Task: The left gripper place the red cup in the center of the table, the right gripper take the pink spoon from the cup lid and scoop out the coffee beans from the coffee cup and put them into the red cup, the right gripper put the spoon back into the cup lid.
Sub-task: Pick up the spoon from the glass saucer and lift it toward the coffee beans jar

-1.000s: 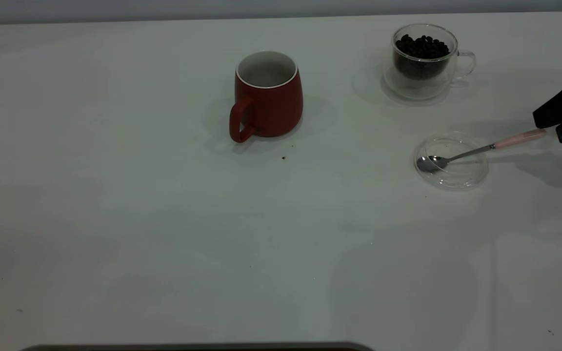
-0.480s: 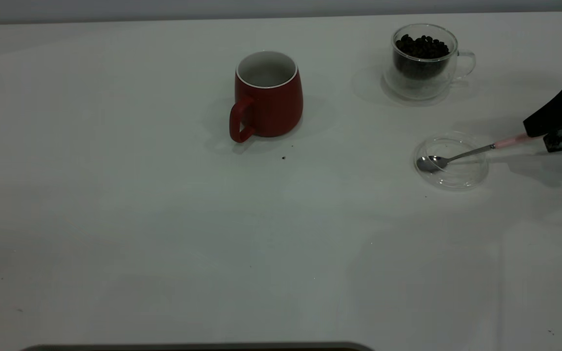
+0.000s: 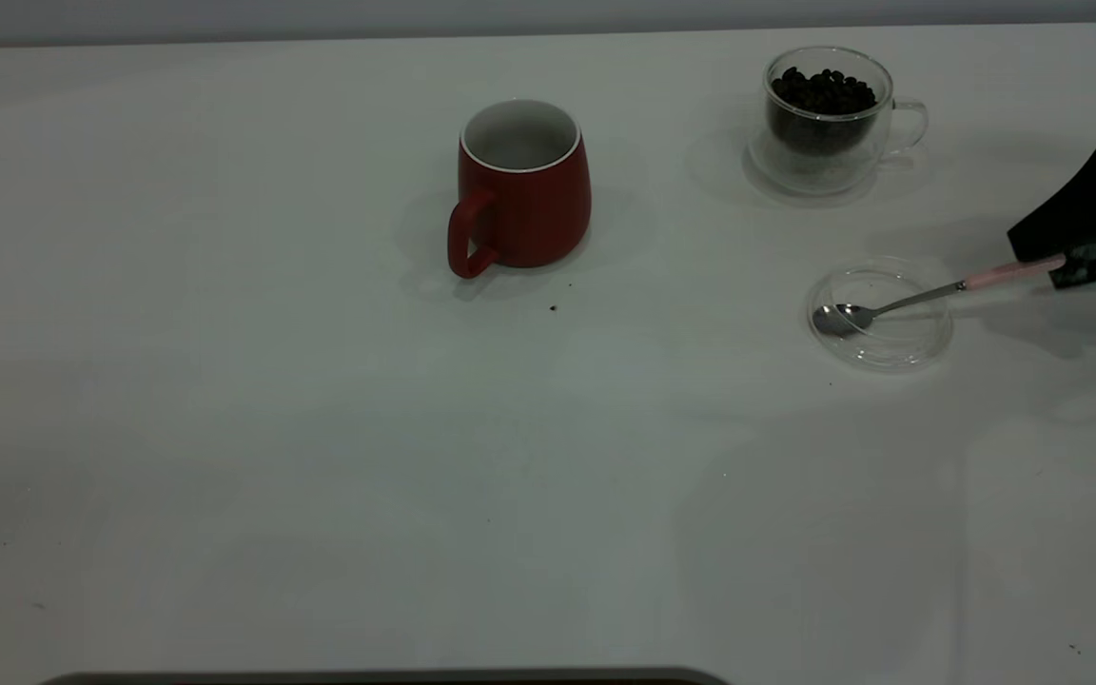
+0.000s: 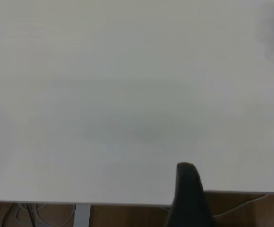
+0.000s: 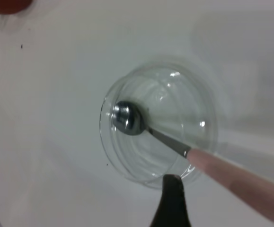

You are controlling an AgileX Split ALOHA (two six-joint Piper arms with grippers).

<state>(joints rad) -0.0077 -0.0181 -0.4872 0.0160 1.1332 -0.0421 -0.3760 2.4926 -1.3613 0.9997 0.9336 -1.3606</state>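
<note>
Now the pink spoon [image 3: 929,294] lies with its shiny bowl inside the cup lid [image 3: 879,314] and its neck across the lid's rim, so the pale pink handle reaches out over the table [image 3: 320,428] toward the right gripper [image 3: 1062,259]. The end of the handle sits right at the tips of this gripper, between an upper black finger and a lower one. The fingers do not yet press on the handle but only stand open around it. In the right wrist view the spoon's [image 5: 174,142] bowl rests near one side of the clear lid [image 5: 141,156], and one dark fingertip [image 5: 172,198] of the gripper shows just beside the lid's rim and close to the handle.

Beyond the lid, farther from the gripper, the coffee cup [image 3: 829,119] stands upright with the coffee beans [image 3: 824,90] heaped inside it, its clear handle turned toward the gripper's side. Well apart from the gripper, about in the middle of the table, stands the red cup [image 3: 521,188], upright, white inside, with its loop handle on the side away from the gripper.

The left gripper [image 4: 189,198] is at the table's edge; only one dark finger of it shows.
</note>
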